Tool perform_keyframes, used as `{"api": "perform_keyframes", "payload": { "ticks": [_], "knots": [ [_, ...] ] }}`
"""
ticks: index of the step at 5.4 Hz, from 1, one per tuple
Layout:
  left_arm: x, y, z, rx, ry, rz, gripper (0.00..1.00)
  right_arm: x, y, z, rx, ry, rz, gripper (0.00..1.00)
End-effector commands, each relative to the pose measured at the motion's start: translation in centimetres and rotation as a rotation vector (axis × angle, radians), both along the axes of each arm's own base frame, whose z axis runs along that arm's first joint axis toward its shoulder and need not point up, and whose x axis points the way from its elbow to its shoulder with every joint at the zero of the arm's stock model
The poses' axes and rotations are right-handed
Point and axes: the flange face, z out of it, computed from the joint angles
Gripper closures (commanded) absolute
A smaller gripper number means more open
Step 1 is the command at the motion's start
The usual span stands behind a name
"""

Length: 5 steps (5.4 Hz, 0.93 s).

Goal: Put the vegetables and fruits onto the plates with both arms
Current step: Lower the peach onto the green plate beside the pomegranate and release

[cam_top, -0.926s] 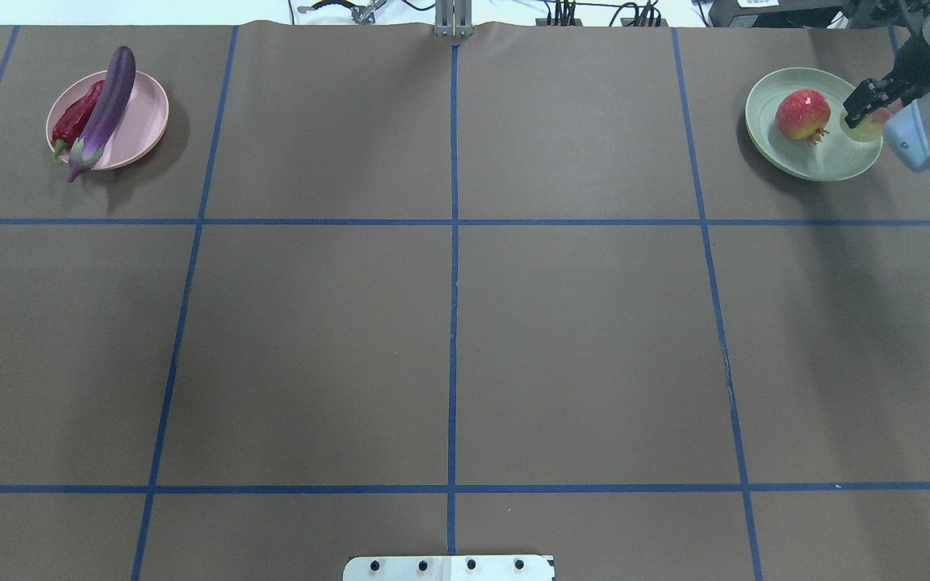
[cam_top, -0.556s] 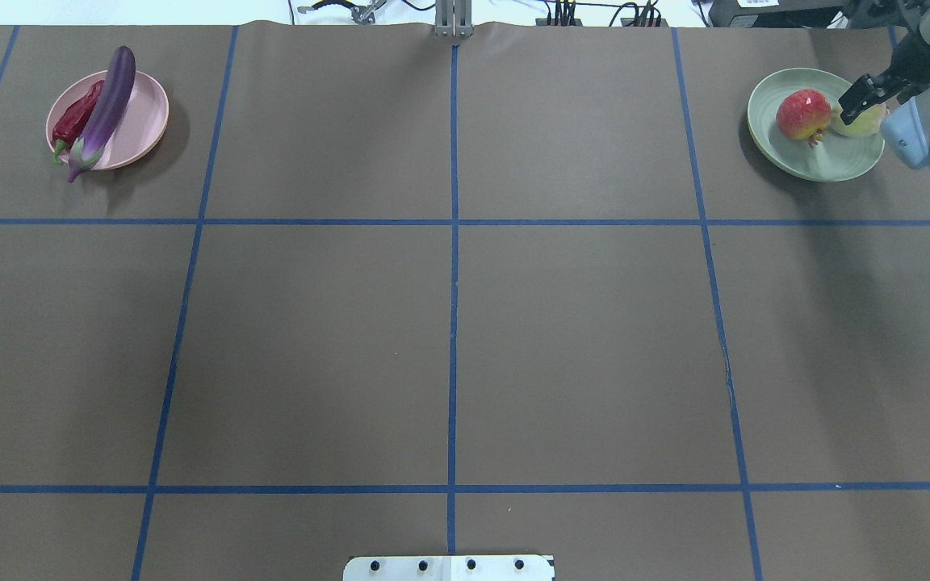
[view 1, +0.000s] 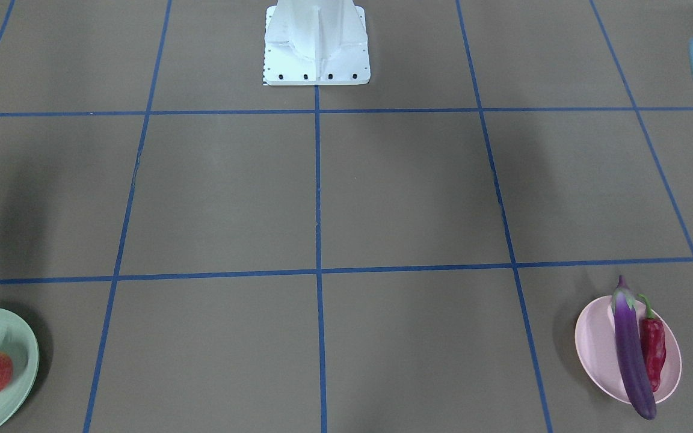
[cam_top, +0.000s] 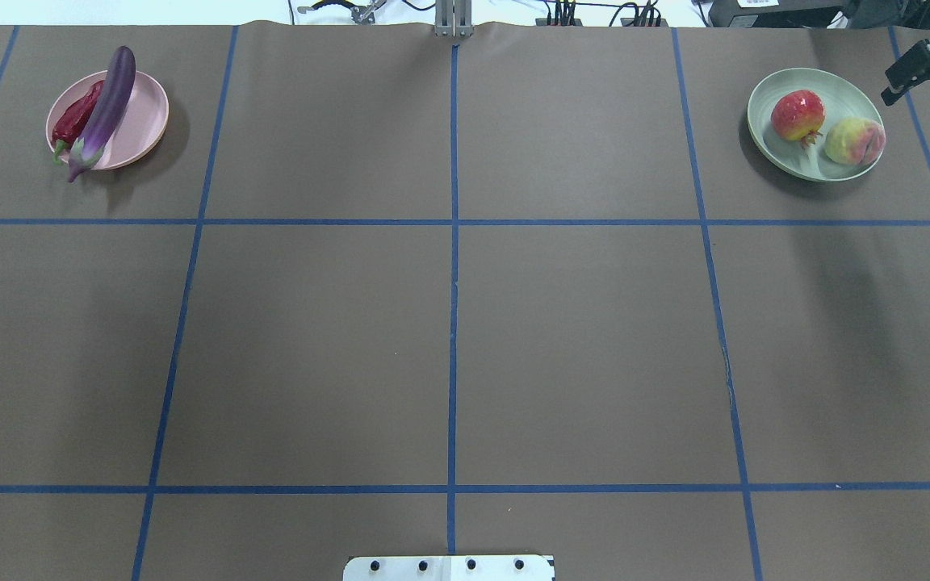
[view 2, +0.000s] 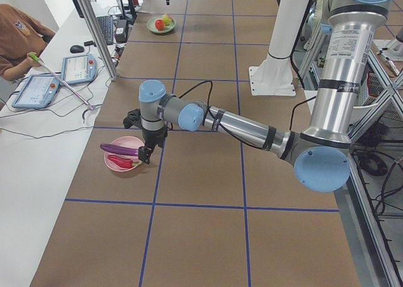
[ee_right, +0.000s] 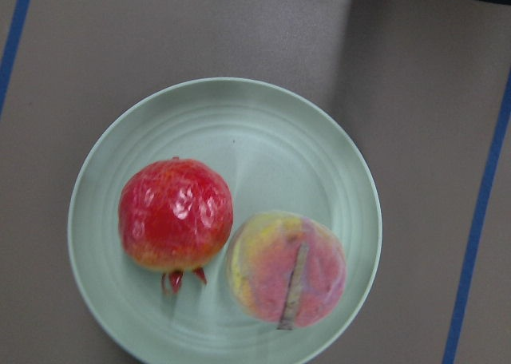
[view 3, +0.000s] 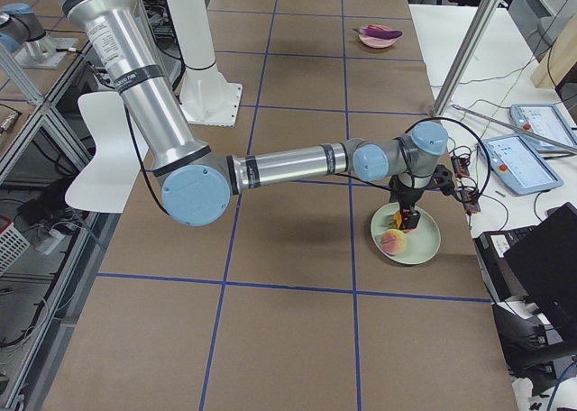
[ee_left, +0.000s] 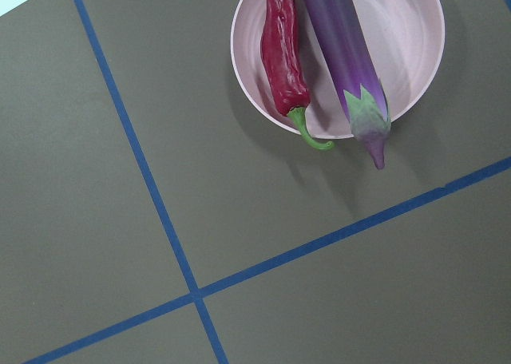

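Observation:
The purple eggplant [cam_top: 107, 101] and red chili [cam_top: 77, 113] lie side by side on the pink plate [cam_top: 142, 121] at the far left. The wrist view shows that eggplant [ee_left: 343, 53], chili [ee_left: 281, 53] and plate [ee_left: 407, 37] from above. My left gripper [view 2: 146, 151] hangs just beside the plate; it is open and empty. The green plate [cam_top: 836, 87] at the far right holds the red fruit [cam_top: 798, 114] and the peach [cam_top: 854, 141], both free. My right gripper [cam_top: 907, 77] is open and empty, up and to the right of the plate.
The white robot pedestal [view 1: 316, 42] stands at the near middle edge. Blue tape lines divide the brown table cover [cam_top: 449, 339]. Tablets and cables [view 3: 532, 150] lie beyond the far edge, where a person [view 2: 19, 35] sits.
The right gripper let go of the peach, which now rests on the green plate, and drew back up and to the right. The pink plate's contents are unchanged.

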Motion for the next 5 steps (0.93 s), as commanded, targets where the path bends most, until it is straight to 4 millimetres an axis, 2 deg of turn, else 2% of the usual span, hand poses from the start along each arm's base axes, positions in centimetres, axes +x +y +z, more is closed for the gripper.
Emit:
{"api": "perform_keyframes", "payload": {
  "ticks": [1,2,3,4,5],
  "knots": [
    [-2.0,2.2,2.6,-0.019,0.033,0.035,0.00,2.4,8.9,0.2,-0.020,-0.075,-0.001,0.00],
    [-4.3,3.0,4.6,-0.039,0.048,0.049,0.00,5.0,11.5,1.7,-0.052,-0.096,0.042,0.00],
    [-6.2,3.2,6.9,-0.060,0.077,0.058,0.00,5.9,12.7,4.3,-0.089,-0.083,0.051,0.00],
    [-6.2,3.2,8.8,-0.090,0.115,0.067,0.00,10.1,12.7,7.6,-0.108,-0.091,0.096,0.00],
    [-6.3,3.3,9.8,-0.107,0.115,0.065,0.00,11.8,14.4,9.5,-0.121,-0.101,0.112,0.00]
  ]
}}
